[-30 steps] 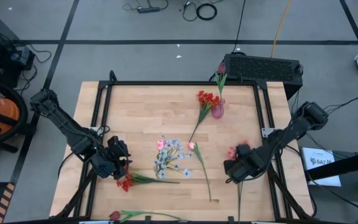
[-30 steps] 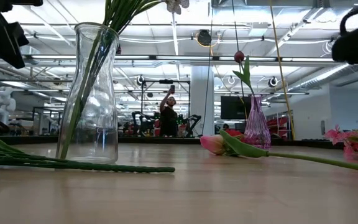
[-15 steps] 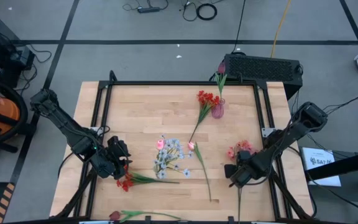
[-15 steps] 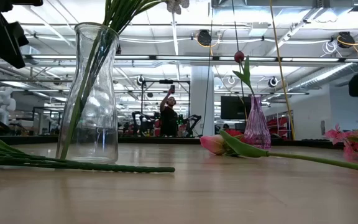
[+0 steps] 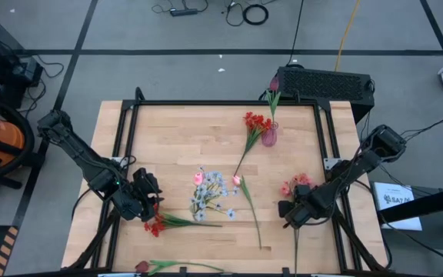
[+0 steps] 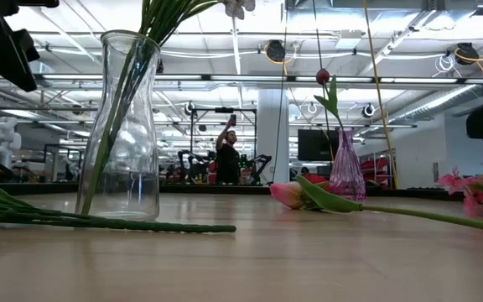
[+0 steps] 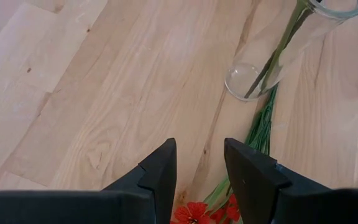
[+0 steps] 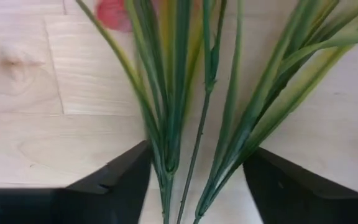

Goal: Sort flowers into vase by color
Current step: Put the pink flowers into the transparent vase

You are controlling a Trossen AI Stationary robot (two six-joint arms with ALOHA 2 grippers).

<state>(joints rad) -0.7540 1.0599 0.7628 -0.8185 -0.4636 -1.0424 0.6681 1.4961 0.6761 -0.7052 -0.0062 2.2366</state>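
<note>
Over pink spray point(image 5: 297, 185) stem, right gripper point(image 5: 289, 213) open, astride

The right gripper point(image 5: 289, 214) has lowered toward the table. It now sits lower over the pink spray point(image 5: 296, 187) (fingers spread astride its stems).

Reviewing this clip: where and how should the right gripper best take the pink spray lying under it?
Probably low on the bundled green stems, coming straight down from above. The pink spray lies flat on the table, and the right gripper is open with its fingers straddling the stems, blossoms off to one end.
</note>
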